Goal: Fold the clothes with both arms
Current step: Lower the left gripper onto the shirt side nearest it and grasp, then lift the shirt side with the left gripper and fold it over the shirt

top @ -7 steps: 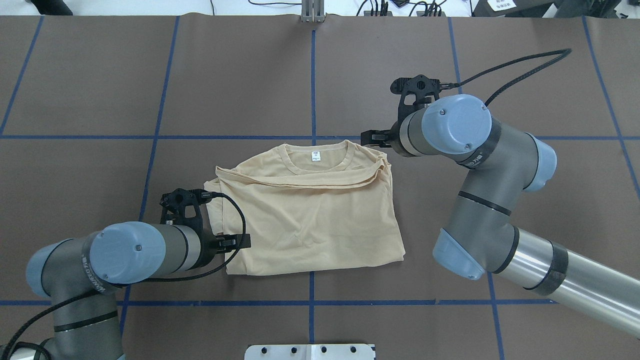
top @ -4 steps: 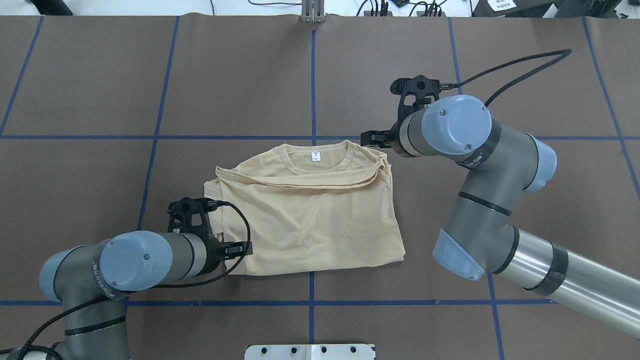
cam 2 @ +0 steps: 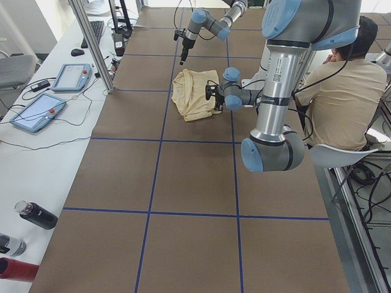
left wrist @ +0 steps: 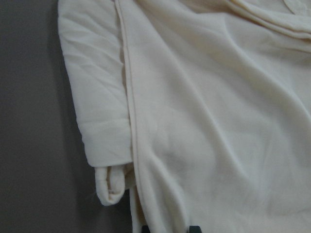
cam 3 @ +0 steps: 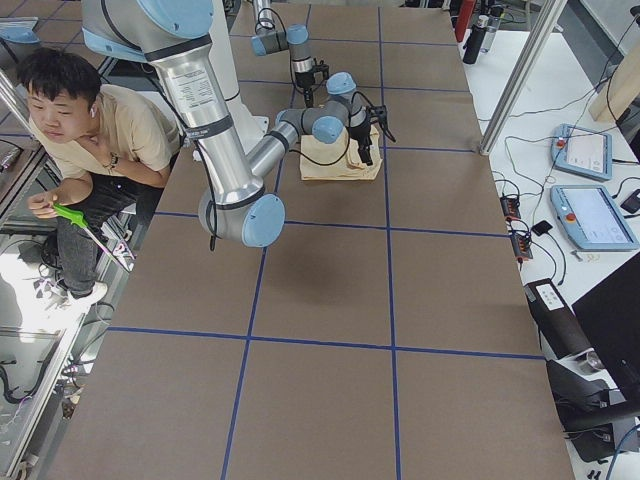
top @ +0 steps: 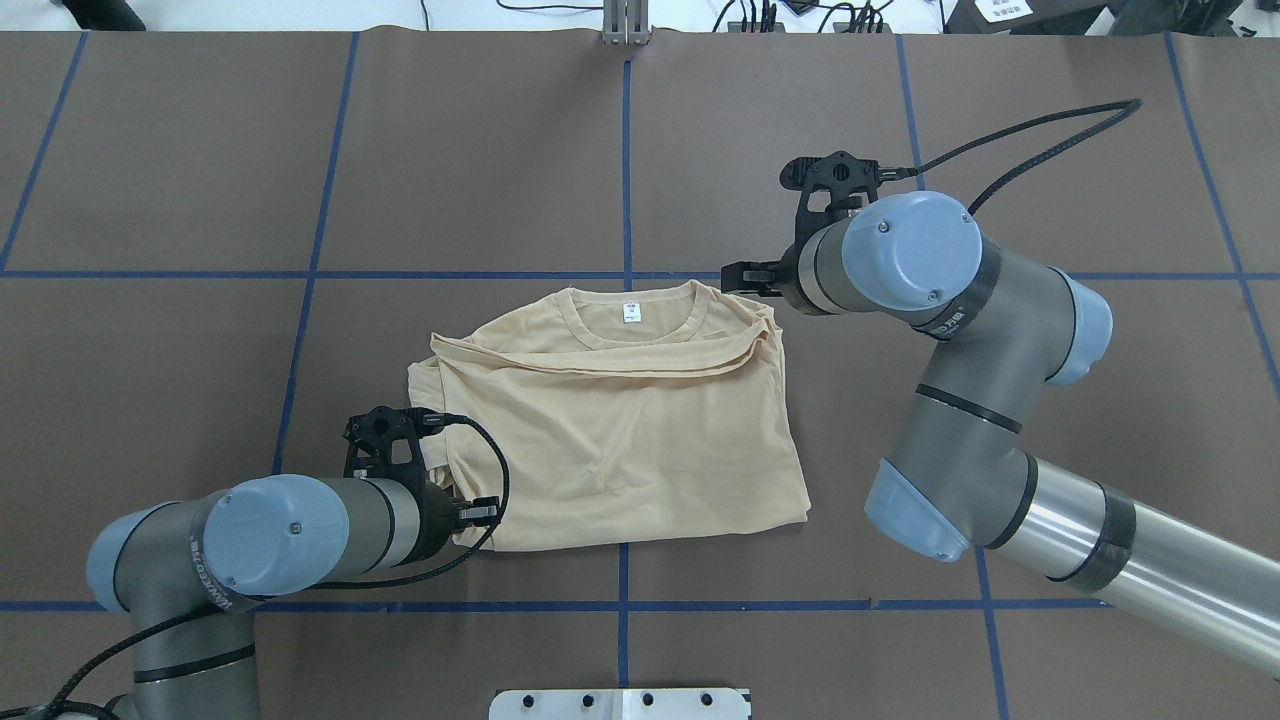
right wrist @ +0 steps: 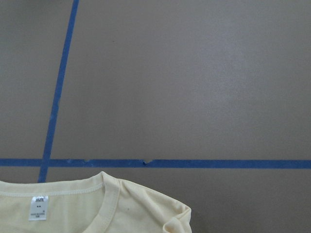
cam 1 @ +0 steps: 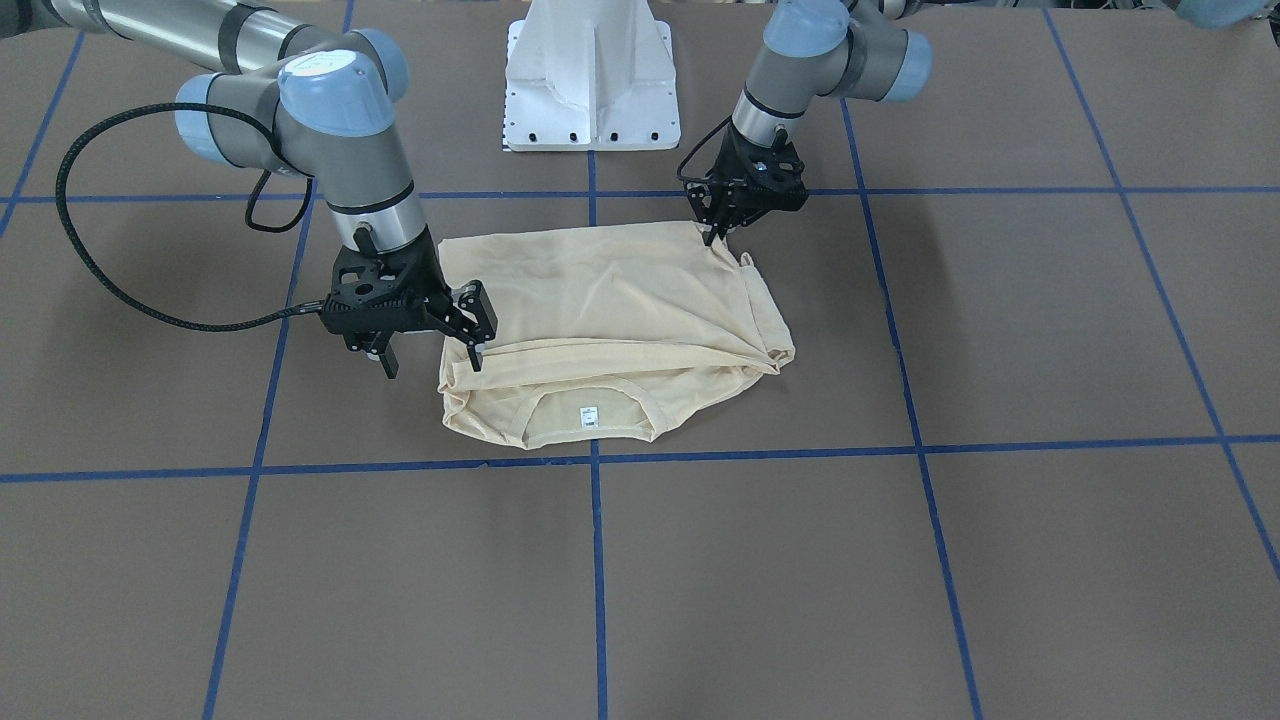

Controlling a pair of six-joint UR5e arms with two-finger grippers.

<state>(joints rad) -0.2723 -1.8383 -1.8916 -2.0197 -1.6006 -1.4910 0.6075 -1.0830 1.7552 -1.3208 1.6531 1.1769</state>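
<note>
1. Brown table mat [top: 160,150] w/ blue tape grid [top: 627,150]. The work sits mid-table, by the centre crossing.
2. Left gripper [top: 480,512] hangs over the shirt's near-left corner, at the hem end. Its wrist view shows two fingertips [left wrist: 194,229] w/ a narrow gap and cloth beneath. Can't tell if they're pinching cloth or not.
3. T-shirt [top: 620,440] lies flat, folded to a rough rectangle. A sleeve [left wrist: 97,97] is tucked along its left edge. The neck label [top: 631,312] is on the far side, facing up.
4. Right gripper [cam 1: 432,352] stands at the far-right shoulder corner w/ jaws spread wide and nothing held. One finger is over the cloth edge, the other off on the mat.
5. Step in hand, prob.: left alone taking the hem corner to turn the shirt. To do it well:
   - Left should bite all layers incl. the tucked sleeve, not just the top ply.
   - Right should wait clear of the shirt.
   - Left should lift low, w/ even tension, else the thin fabric skews and the stack slips.
</note>
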